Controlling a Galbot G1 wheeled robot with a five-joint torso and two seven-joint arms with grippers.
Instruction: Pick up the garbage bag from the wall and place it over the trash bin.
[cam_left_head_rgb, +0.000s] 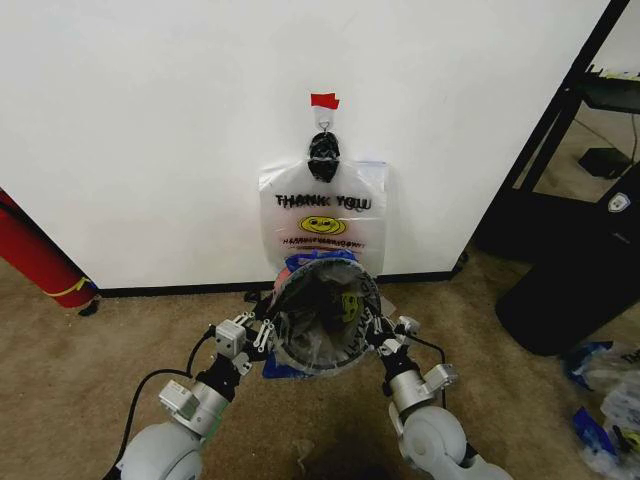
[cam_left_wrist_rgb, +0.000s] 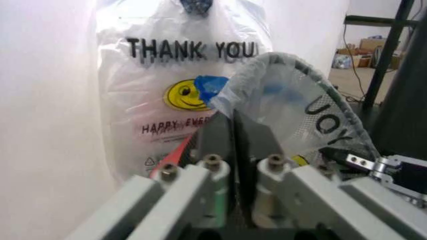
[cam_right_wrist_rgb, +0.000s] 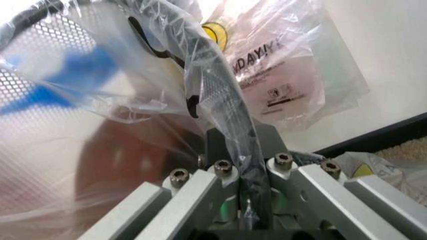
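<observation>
Step in hand, as judged: seating the liner. Garbage bag (cam_left_head_rgb: 287, 367) draped over the mouth of the trash bin (cam_left_head_rgb: 318, 325), blue patches showing at the rim. Bin off the floor, tilted mouth-up toward the head camera, just in front of the wall (cam_left_head_rgb: 150, 120).

Left gripper (cam_left_head_rgb: 262, 335) pinched narrow on the bin rim with film trapped between the fingers. Right gripper (cam_left_head_rgb: 383, 335) likewise, clamped on the opposite side of the rim. Both confirmed in the wrist views.

To do it well:
- Pull evenly on both sides; thin film, likely to tear or slip if one side leads.
- Check the overhang all round the rim before letting go. The far edge looks shallow, though hard to tell.
- Level the bin before setting it down, so the liner doesn't ride up.

Around and in the way:
- Second smiley bag (cam_left_head_rgb: 322, 215), black knotted handles, hanging on the hook (cam_left_head_rgb: 322, 118) under the red tape (cam_left_head_rgb: 324, 100), directly behind the bin. Snag risk if pushed forward.
- Red cylinder (cam_left_head_rgb: 35, 255) at left against the wall, well apart.
- Black rack (cam_left_head_rgb: 560, 140) and dark bulky object (cam_left_head_rgb: 580, 290) at right; loose bags (cam_left_head_rgb: 600, 365) on the carpet beyond. Clear of both arms for now.
</observation>
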